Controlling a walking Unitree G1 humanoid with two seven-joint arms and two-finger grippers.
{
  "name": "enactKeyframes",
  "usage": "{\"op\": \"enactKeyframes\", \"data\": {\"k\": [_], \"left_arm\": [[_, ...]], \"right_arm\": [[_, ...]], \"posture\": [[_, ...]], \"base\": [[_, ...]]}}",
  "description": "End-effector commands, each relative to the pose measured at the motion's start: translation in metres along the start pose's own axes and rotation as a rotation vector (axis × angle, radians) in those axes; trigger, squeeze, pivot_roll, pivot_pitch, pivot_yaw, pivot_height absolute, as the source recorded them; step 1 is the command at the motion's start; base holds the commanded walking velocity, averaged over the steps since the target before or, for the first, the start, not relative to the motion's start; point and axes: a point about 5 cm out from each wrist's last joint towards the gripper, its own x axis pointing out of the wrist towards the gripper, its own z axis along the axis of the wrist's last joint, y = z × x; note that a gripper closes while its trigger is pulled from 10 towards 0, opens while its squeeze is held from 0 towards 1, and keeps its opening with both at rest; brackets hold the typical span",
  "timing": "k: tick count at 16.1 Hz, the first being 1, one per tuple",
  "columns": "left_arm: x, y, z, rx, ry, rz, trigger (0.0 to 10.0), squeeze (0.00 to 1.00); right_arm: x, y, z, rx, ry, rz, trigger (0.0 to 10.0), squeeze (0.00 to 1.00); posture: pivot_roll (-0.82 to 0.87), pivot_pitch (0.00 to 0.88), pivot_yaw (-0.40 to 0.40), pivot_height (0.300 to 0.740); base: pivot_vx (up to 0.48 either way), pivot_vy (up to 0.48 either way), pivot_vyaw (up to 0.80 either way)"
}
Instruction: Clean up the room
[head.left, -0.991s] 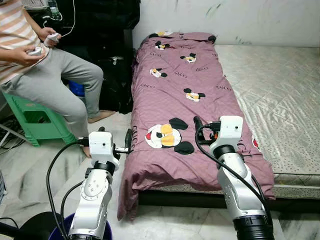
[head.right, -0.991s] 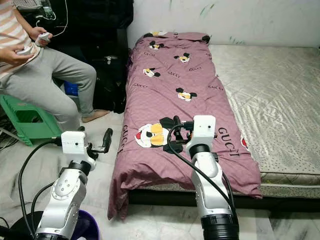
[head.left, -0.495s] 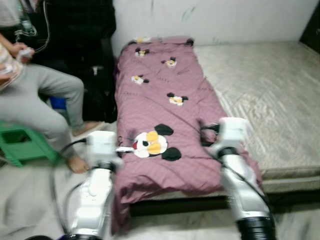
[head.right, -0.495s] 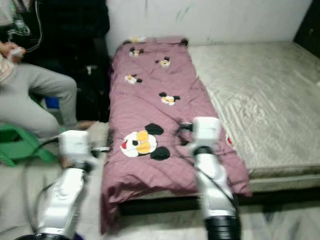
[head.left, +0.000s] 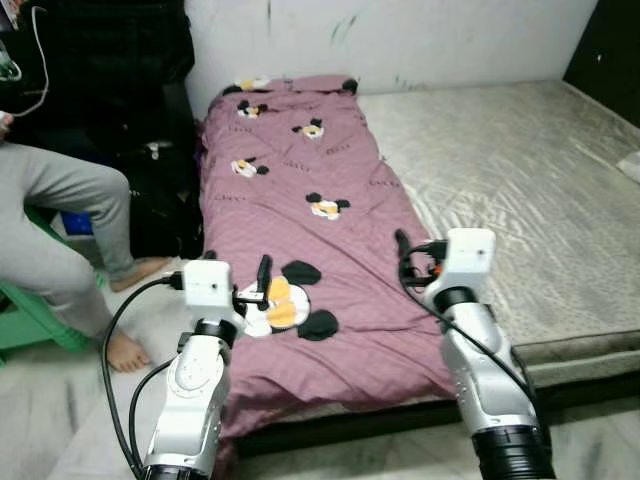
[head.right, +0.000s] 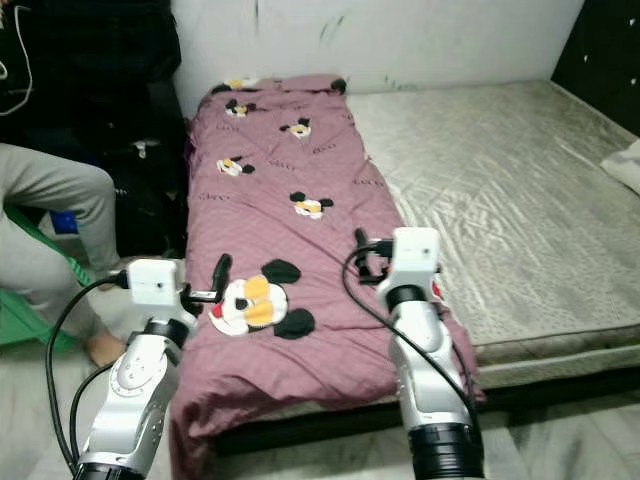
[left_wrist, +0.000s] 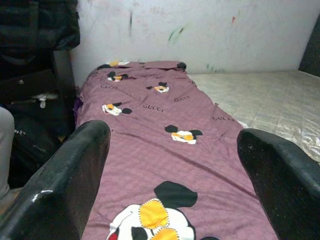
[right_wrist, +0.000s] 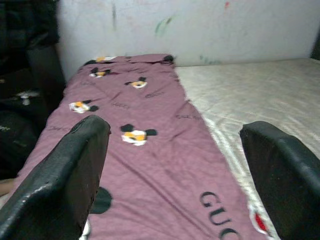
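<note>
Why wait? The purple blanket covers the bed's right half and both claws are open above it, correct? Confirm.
Wrong side. The purple blanket covers the bed's left half; the bare mattress lies to the right, as the left eye view shows. Both the left claw and right claw are open.

The blanket (head.left: 300, 190) is mauve-purple with black, white and orange cartoon mouse heads and dark lettering. The mattress (head.left: 500, 170) is pale beige, patterned. Far wall (head.left: 420, 40) white, smudged green. Stool (head.left: 30, 320) green.
</note>
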Motion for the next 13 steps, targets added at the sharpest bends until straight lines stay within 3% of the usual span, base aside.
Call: {"op": "enactKeyframes", "data": {"k": [1,6,13], "left_arm": [[-0.002,0.008,-0.002,0.025,0.017,0.029,10.0,0.0],[-0.018,0.025,-0.005,0.053,0.023,0.095,10.0,0.0],[-0.013,0.02,0.002,0.026,0.002,0.106,10.0,0.0]], "right_arm": [[0.0,0.005,-0.002,0.002,0.003,0.007,10.0,0.0],[-0.001,0.004,-0.003,0.019,-0.01,-0.001,10.0,0.0],[0.003,0.005,0.0,0.025,-0.021,0.002,10.0,0.0]], "posture": [[-0.03,0.007,0.019,0.74],[-0.01,0.0,0.023,0.74],[-0.01,0.0,0.02,0.74]], "base": [[0.0,0.0,0.0],[0.0,0.0,0.0],[0.0,0.0,0.0]]}}
